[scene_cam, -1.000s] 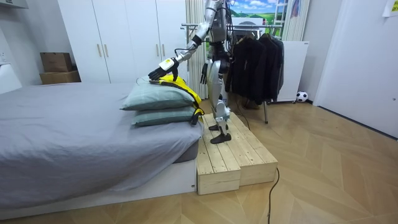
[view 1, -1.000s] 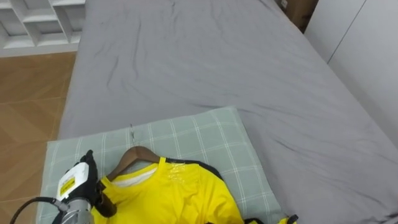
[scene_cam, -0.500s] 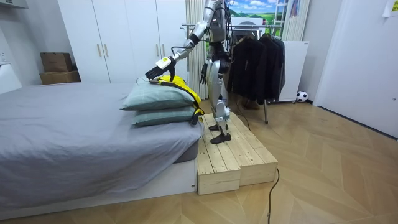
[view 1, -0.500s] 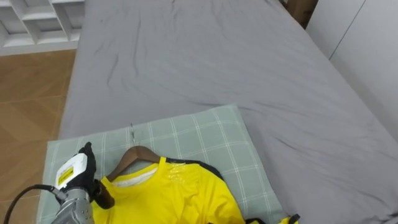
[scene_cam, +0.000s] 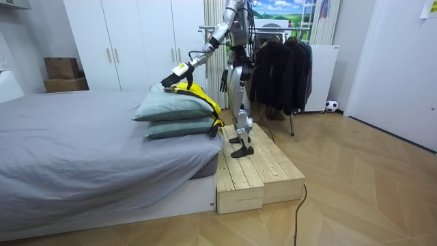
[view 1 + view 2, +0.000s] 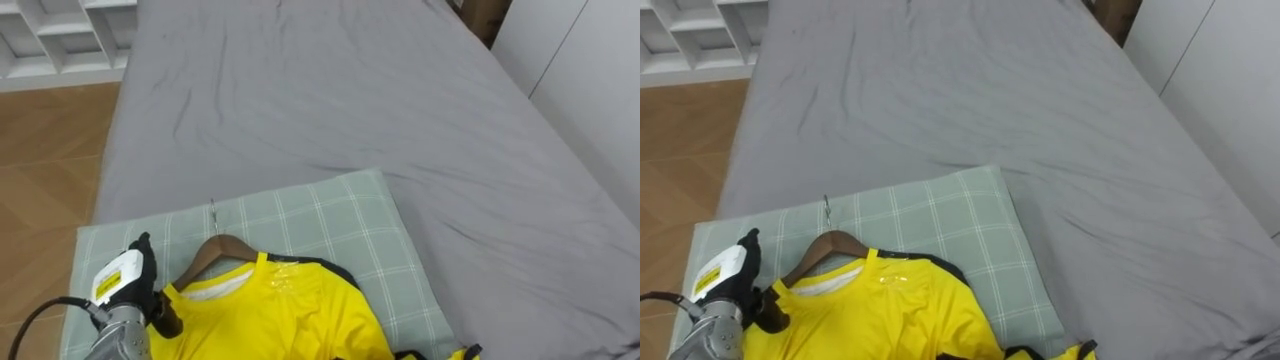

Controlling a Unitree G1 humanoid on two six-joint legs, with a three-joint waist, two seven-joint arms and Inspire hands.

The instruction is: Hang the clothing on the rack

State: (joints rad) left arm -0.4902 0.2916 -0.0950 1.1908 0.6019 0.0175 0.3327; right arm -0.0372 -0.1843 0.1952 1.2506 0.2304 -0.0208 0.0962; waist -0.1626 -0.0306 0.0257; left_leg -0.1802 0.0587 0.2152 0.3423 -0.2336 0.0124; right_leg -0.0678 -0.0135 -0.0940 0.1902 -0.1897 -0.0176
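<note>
A yellow shirt (image 6: 270, 315) lies on a green checked pillow (image 6: 320, 215) at the near end of the bed. It is on a wooden hanger (image 6: 215, 250) whose metal hook points toward the bed's middle. My left hand (image 6: 120, 290) is at the shirt's left shoulder, by the hanger's left end, with its back toward the camera. In the room view I stand on a wooden platform (image 5: 252, 171) beside the bed, with my left arm stretched out over the pillows. My right hand (image 5: 223, 80) hangs open at my side.
The grey bed (image 6: 330, 90) stretches away beyond the pillow. A white shelf (image 6: 60, 35) stands past its far left corner. Behind me a clothes rack (image 5: 280, 61) holds dark garments, and white wardrobes (image 5: 130, 41) line the wall.
My left hand has shifted slightly up and to the left at the shirt's shoulder. The shirt and hanger lie as before.
</note>
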